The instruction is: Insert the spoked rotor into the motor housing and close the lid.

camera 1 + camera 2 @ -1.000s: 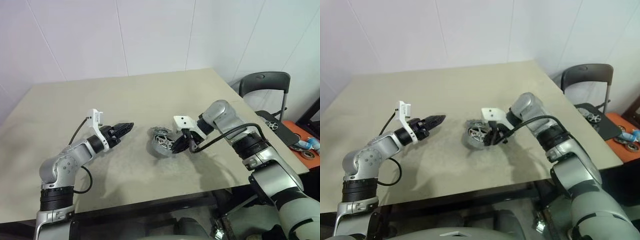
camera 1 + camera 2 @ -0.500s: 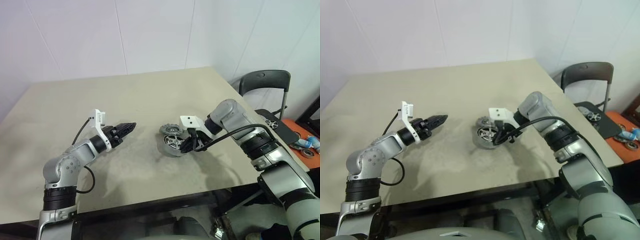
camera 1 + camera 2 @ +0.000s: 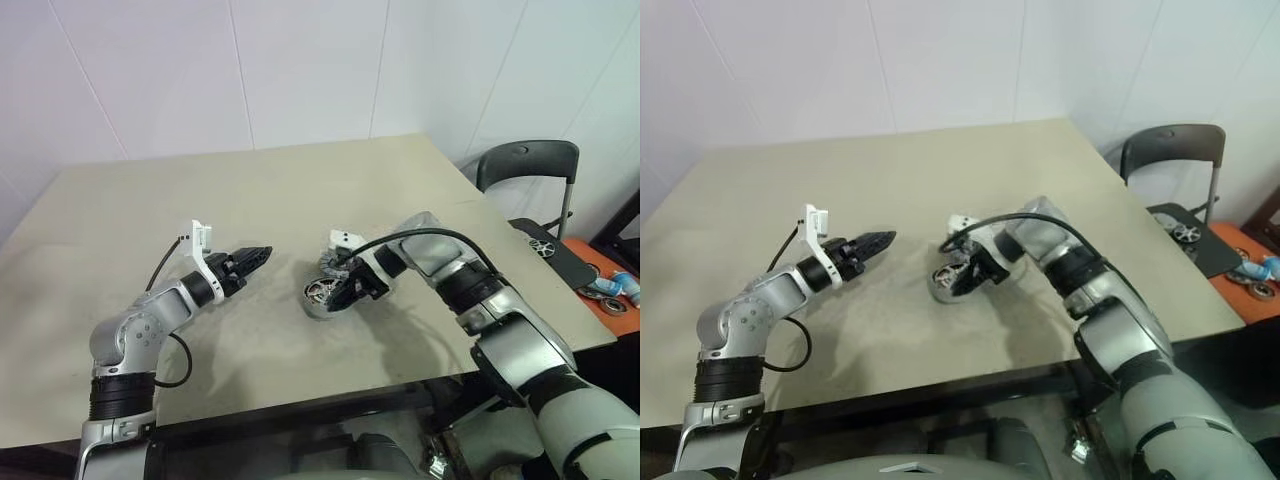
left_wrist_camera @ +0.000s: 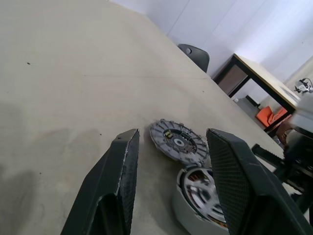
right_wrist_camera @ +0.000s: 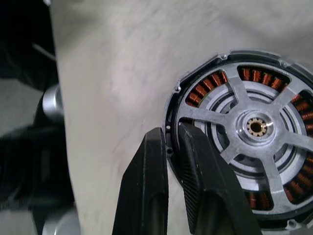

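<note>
The motor housing [image 3: 318,298] stands upright on the table, its open face turned up. Copper windings ring its inside, and the spoked rotor [image 5: 254,128] sits within them. My right gripper [image 5: 171,131] is shut on the housing's rim, one finger outside the wall and one inside. The lid [image 4: 178,142] lies flat on the table just behind the housing. Left of the housing, my left gripper [image 3: 262,254] hovers level and open with nothing between its fingers, pointing at the housing and lid.
The beige table [image 3: 250,190] has bare surface to the left and at the back. A dark chair [image 3: 528,165] stands off its right edge. Further right lies an orange surface [image 3: 612,295] with small round parts.
My right gripper has rolled and carried the housing a little to the left, towards the left gripper. The left gripper and the lid have stayed put.
</note>
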